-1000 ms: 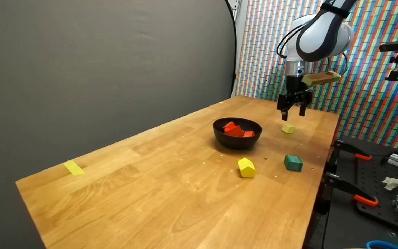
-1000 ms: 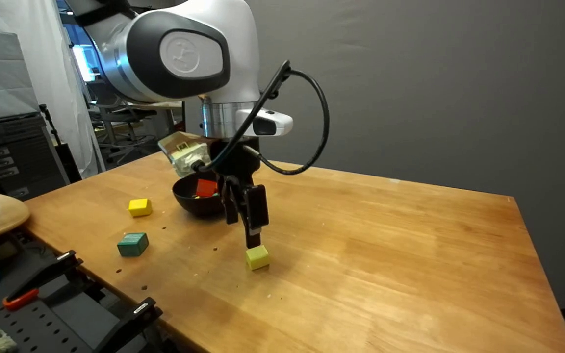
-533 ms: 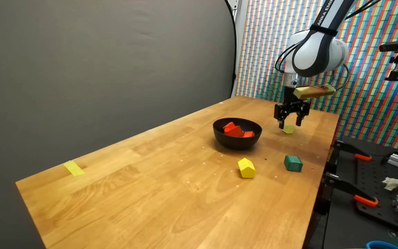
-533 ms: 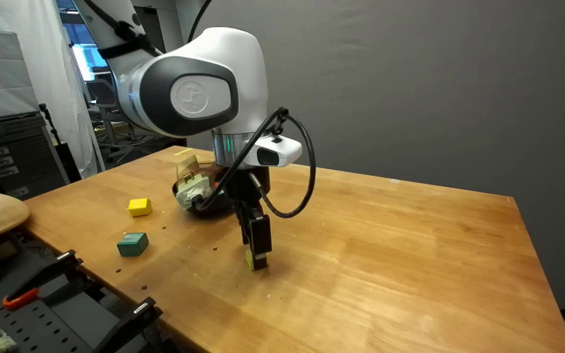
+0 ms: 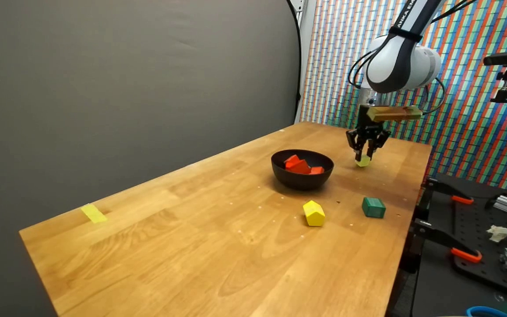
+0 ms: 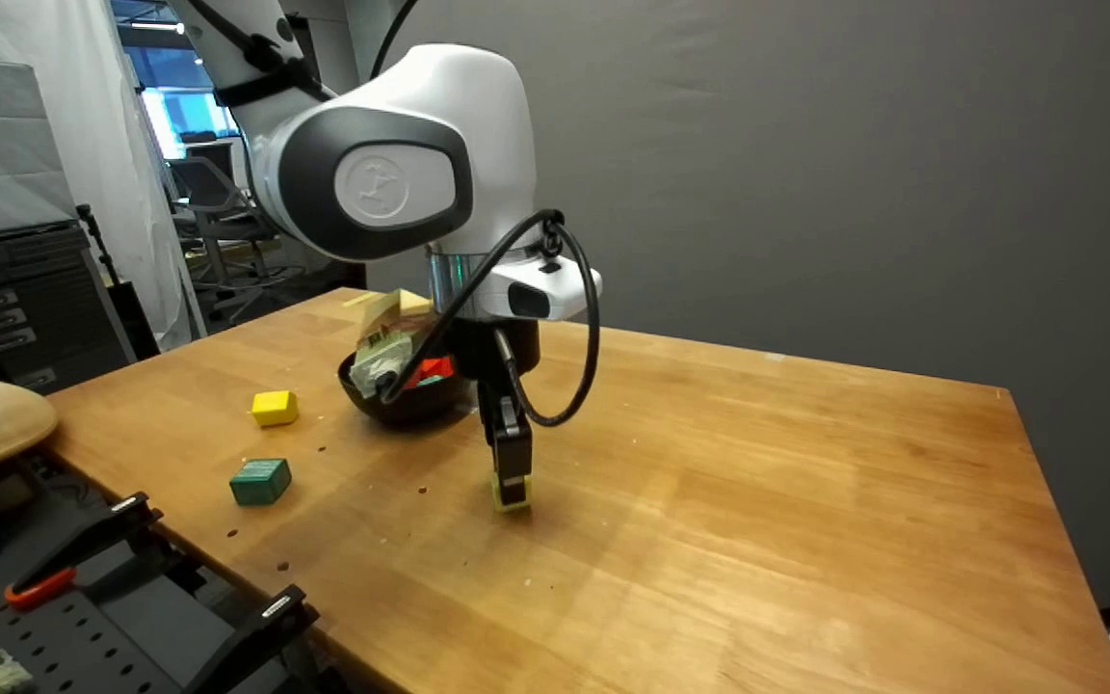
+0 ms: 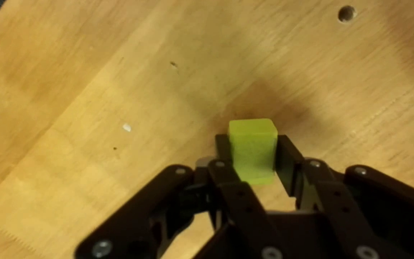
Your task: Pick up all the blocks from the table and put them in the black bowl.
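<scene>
The jaws grip the lime block [image 7: 253, 153]: in the wrist view one jaw presses against each of two opposite sides. They point down at the tabletop [image 5: 192, 246], and I cannot tell whether the block touches it. The lime block is between the bowl [image 5: 302, 181] and the short edge by the striped curtain [image 5: 332, 66].

The bowl stands upright between the two long edges, holding red blocks [image 5: 298, 167]; in an exterior view a bit of green [image 6: 430, 380] shows beside the red. The full count inside is hidden.

The green block [image 5: 374, 208] rests near the long edge with the clamps [image 5: 445, 241]. The yellow block [image 5: 314, 214] lies farther in from that edge, near the bowl but apart from it. A strip of tape [image 5: 94, 213] lies near a corner, at the long edge by the grey screen [image 5: 148, 88]; the yellow block is nearer that end than the green block is. In both exterior views the arm [image 5: 394, 61] reaches down over the tabletop.
</scene>
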